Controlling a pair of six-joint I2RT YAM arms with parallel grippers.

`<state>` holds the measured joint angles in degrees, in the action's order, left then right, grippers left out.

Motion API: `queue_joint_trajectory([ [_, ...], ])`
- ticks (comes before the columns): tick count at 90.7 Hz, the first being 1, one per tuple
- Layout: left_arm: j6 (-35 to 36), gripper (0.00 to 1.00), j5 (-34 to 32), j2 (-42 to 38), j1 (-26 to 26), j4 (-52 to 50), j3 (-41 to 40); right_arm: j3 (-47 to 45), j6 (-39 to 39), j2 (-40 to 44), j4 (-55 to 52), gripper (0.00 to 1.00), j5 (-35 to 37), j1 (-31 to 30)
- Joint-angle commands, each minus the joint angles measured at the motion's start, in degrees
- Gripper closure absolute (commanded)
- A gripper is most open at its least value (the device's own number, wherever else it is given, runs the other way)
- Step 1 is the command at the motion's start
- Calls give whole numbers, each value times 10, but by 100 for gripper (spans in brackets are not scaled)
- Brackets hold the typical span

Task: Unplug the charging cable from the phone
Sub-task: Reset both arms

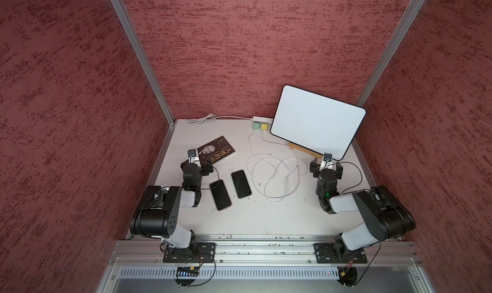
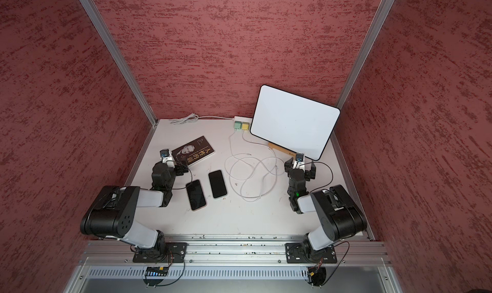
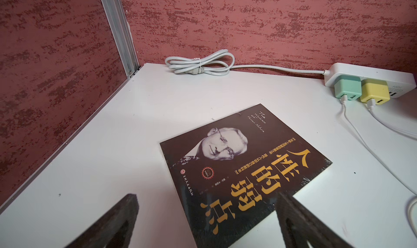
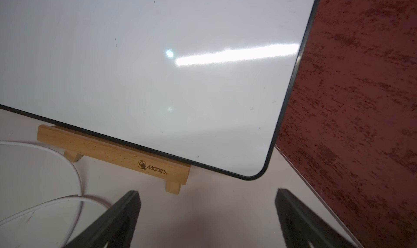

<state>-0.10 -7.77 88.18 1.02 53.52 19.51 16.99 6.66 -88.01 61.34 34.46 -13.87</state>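
Two dark phones lie flat on the white table [image 1: 266,219], side by side and not touching; the first phone [image 1: 220,195] is just beside the left forearm, and the second phone [image 1: 241,183] lies between it and the cables. The charging cables [image 3: 344,99] start at a green charger [image 1: 256,124] and a yellow charger [image 1: 264,125], both plugged into a white power strip [image 3: 365,72] at the back wall; from there they run forward and make loose, crossing loops in the middle of the table. In both top views the loops are near the second phone but apart from it; one cable end [image 1: 270,154] lies free on the table, and I cannot tell where the other end is.

The left gripper [image 3: 206,196] is above the near corner of a dark book [image 3: 237,168] that lies flat on the table; its fingers [image 3: 117,222] stand wide apart and they grip nothing. The right gripper [image 4: 207,191] points toward the bottom corner of a whiteboard [image 4: 158,66], which leans on a wooden stand [image 4: 108,147]; its fingers [image 4: 119,213] are also spread fully and they hold nothing; a cable strand lies on the table just beside one finger.
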Motion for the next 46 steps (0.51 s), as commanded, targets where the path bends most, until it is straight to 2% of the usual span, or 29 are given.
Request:
queue_joint_trajectory([
  [1,8,0,0,-2,-2,18,8,26,-23,20,-36,1,-109,37],
  [9,7,0,0,-3,-1,18,7,55,-60,20,-112,1,-214,94],
  [13,8,0,-1,-3,-1,19,6,41,-57,-11,-65,1,-262,108],
  [22,4,0,-10,-2,-1,21,5,17,-73,-10,-18,1,-248,117],
  [40,15,0,-26,0,10,42,-3,19,-69,-8,-24,1,-249,115],
  [46,15,0,-27,-1,12,44,-4,36,-58,-7,-54,1,-280,115],
])
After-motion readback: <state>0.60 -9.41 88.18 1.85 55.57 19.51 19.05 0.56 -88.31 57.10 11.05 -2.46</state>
